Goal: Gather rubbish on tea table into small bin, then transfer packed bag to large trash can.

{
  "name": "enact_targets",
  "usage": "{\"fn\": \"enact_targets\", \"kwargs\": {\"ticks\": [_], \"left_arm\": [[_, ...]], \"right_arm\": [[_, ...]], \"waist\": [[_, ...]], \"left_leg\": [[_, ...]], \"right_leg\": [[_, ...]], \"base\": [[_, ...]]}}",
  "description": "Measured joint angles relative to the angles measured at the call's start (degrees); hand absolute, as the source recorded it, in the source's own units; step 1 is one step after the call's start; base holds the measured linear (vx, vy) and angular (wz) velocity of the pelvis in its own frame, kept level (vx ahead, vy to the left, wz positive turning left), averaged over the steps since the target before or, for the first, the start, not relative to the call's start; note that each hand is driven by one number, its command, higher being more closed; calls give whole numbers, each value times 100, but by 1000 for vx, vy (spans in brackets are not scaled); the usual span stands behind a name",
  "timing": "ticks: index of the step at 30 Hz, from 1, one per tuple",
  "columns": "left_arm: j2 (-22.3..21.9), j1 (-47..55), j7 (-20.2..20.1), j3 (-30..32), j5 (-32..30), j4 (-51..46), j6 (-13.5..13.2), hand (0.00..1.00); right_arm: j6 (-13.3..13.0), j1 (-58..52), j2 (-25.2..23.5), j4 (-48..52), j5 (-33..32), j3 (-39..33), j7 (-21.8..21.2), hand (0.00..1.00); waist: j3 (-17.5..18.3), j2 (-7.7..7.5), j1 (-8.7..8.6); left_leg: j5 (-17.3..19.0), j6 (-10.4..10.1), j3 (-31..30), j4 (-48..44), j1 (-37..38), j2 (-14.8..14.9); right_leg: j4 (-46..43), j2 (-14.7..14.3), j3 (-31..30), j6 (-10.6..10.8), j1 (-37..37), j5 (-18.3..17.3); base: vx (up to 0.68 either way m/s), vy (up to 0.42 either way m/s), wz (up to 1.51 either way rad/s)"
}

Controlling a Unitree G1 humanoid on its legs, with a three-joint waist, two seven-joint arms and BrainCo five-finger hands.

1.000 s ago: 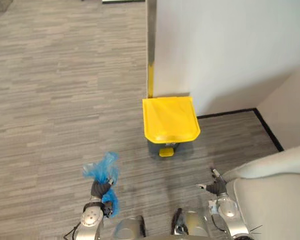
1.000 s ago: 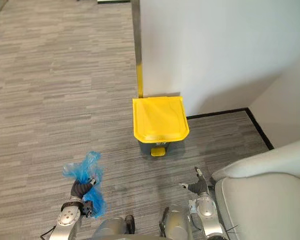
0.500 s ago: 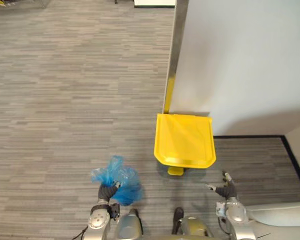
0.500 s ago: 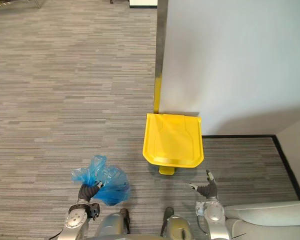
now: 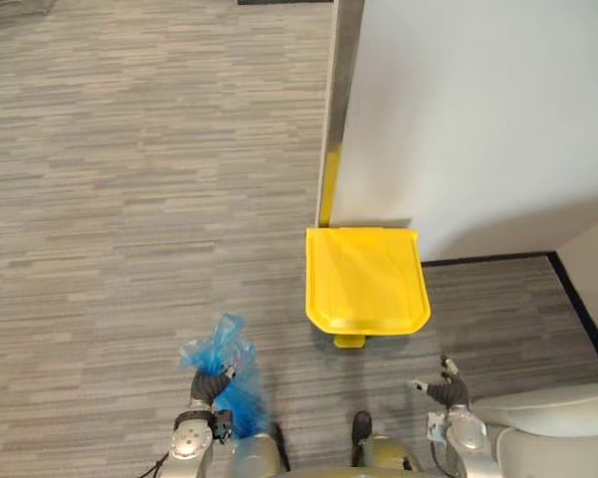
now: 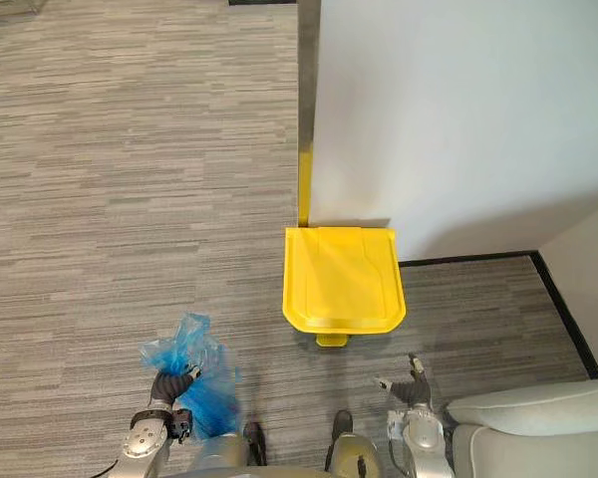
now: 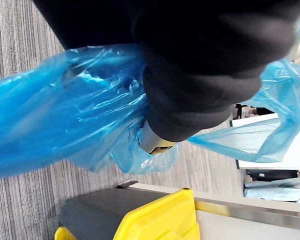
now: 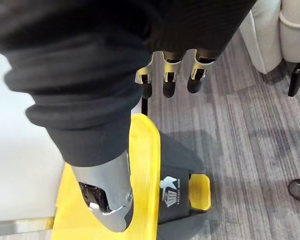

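Note:
A crumpled blue plastic bag hangs from my left hand, which is shut on its gathered top at the lower left. In the left wrist view the blue bag wraps round the hand's curled fingers. A large trash can with a closed yellow lid and a yellow foot pedal stands on the floor against the wall, ahead and to the right of the bag. My right hand is open and empty at the lower right, its fingers over the carpet beside the can.
A white wall with a metal corner post rises behind the can. A light grey sofa sits at the lower right, close to my right arm. Grey carpet stretches away to the left.
The whole picture has shifted, so the camera moved; the can now sits nearly straight ahead. The blue bag has swung lower beside my left hand, which still holds it.

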State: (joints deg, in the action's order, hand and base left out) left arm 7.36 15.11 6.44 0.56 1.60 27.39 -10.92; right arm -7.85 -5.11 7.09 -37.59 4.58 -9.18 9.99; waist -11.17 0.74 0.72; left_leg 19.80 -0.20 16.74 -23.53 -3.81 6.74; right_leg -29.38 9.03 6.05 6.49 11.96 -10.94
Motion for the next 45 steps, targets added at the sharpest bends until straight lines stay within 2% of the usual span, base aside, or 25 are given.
{"fn": "enact_targets", "kwargs": {"ticks": [1,2,5,6,7,8,9,10,11,12,13,15,16,19,23,33,35,36,37,38,39,40,42,44,45], "left_arm": [[61,-15,14,-2,2,-73,0,100],[137,-41,18,-22,2,-82,-1,100],[364,-180,90,-43,5,-79,1,100],[414,-332,130,-36,5,-67,4,100],[381,-445,141,-43,4,-63,5,100],[399,-506,144,-42,2,-82,1,100],[374,-818,135,-228,1,-89,40,100],[320,-929,135,-249,2,-115,37,100],[216,-1005,172,-209,2,-133,13,100],[202,-1034,204,-148,1,-124,4,100],[205,-1101,246,-103,3,-94,-22,100],[-2,-1211,245,-84,9,-64,-12,100],[-39,-1227,233,-107,9,-63,-11,100],[-75,-1285,225,-109,10,-78,-14,100],[-57,-1148,227,-106,19,-78,-24,100],[-10,-600,228,-64,55,27,-15,100],[-3,-576,229,32,55,21,-21,100],[34,-518,230,122,57,1,-26,100],[41,-476,231,171,60,2,-23,100],[13,-422,233,168,64,-8,-26,100],[16,-290,237,190,69,-2,-20,100],[44,-169,232,186,68,0,2,100],[79,-7,225,175,66,-56,16,100],[77,112,221,176,64,-246,46,100],[69,105,229,194,58,-330,51,100]], "right_arm": [[38,-36,11,-12,-2,-30,2,0],[62,-104,-2,-15,-3,-47,1,0],[95,-186,-8,-11,-7,-69,6,0],[108,-189,9,-11,-5,-148,9,0],[164,-200,48,-28,-4,-239,31,0],[170,-186,36,-18,-4,-280,42,0],[169,-162,60,-30,-5,-500,120,0],[185,-167,81,-39,-6,-587,120,0],[192,-213,60,-17,-18,-676,119,0],[195,-237,35,-7,-42,-667,114,0],[193,-315,-2,46,-64,-661,114,0],[202,-241,-8,63,-217,-957,233,0],[214,-203,-38,92,-291,-1081,222,0],[216,-164,-41,102,-304,-1102,218,0],[192,60,-185,143,-295,-795,204,0],[194,-243,-273,380,-157,-771,214,0],[196,-284,-264,452,-57,-708,208,0],[204,-293,-248,491,56,-565,175,0],[206,-311,-207,531,78,-451,106,0],[209,-307,-191,534,90,-391,93,0],[211,-344,-224,547,187,-366,60,0],[210,-491,-267,605,262,-366,-19,0],[207,-681,-289,707,282,-364,-23,0],[175,-810,-285,813,286,-363,-20,0],[175,-833,-257,850,291,-339,-2,0]], "waist": [[-112,36,-15],[-196,134,-2],[-249,85,-38],[-326,55,-92],[-329,139,-94],[-355,94,-18],[-605,162,-94],[-675,130,-132],[-689,180,-176],[-682,168,-175],[-694,100,-171],[-770,337,-216],[-769,315,-334],[-762,301,-337],[-737,297,-295],[-543,107,-231],[-527,9,-123],[-561,-189,-50],[-515,-141,-9],[-523,-132,19],[-461,-256,18],[-448,-256,22],[-363,-350,23],[-275,-492,31],[-198,-619,27]], "left_leg": [[137,57,-51,-89,219,3],[258,62,-93,-169,341,48],[589,25,-287,-461,492,133],[703,-30,-439,-605,555,162],[829,-200,-637,-755,565,275],[859,-248,-717,-742,584,276],[759,-323,-985,-463,872,107],[683,-325,-1071,-400,1001,2],[674,-306,-1202,-530,1064,43],[675,-309,-1225,-742,974,83],[718,-389,-1271,-1219,752,125],[680,-576,-1374,-1542,410,445],[600,-713,-1336,-1414,384,552],[594,-723,-1253,-1181,460,643],[579,-749,-1130,-861,399,629],[574,-757,-834,-773,568,535],[577,-711,-656,-862,546,438],[526,-601,-485,-924,507,328],[365,-421,-275,-810,429,390],[279,-390,-156,-749,396,396],[115,-350,-58,-610,358,399],[-59,-350,-44,-396,363,395],[-317,-353,-43,-94,342,382],[-516,-400,-41,-19,89,347],[-626,-455,-81,-89,-189,326]], "right_leg": [[-1013,108,148,15,438,8],[-1027,114,196,-58,556,-129],[-20,99,413,-53,934,101],[530,124,569,-96,951,513],[724,81,569,-58,636,1076],[602,96,550,-144,595,1262],[-291,335,421,-62,700,963],[-862,402,301,-123,908,936],[-1278,192,-33,-30,1201,291],[-1096,53,-157,-138,1165,128],[-797,-138,-254,-214,1100,124],[-788,-256,100,-297,1109,77],[-684,-296,229,-353,1085,79],[-591,-323,351,-428,1015,111],[-267,-299,389,-435,1034,419],[284,-285,335,-476,728,1133],[545,-271,222,-461,728,1442],[846,-258,46,-371,725,1684],[1170,-161,261,-220,659,1602],[863,-57,415,-249,825,1458],[-288,74,431,-469,1026,1017],[-1248,101,396,-380,965,652],[-2132,109,293,-222,617,180],[-2088,142,127,-14,193,-347],[-1437,92,209,-12,47,-732]], "base": [[119,60,9],[200,47,19],[181,-18,42],[408,-121,68],[430,-128,55],[420,-128,79],[245,-57,75],[327,-96,101],[294,-103,51],[355,-203,56],[320,-247,37],[341,-235,29],[242,-141,19],[66,-69,17],[-114,-5,16],[-150,14,-2],[-270,64,-49],[-383,71,-65],[-337,52,-69],[-354,34,-61],[-327,15,-43],[-312,-4,-27],[-223,-110,-10],[-160,-180,-11],[-161,-171,-16]]}}
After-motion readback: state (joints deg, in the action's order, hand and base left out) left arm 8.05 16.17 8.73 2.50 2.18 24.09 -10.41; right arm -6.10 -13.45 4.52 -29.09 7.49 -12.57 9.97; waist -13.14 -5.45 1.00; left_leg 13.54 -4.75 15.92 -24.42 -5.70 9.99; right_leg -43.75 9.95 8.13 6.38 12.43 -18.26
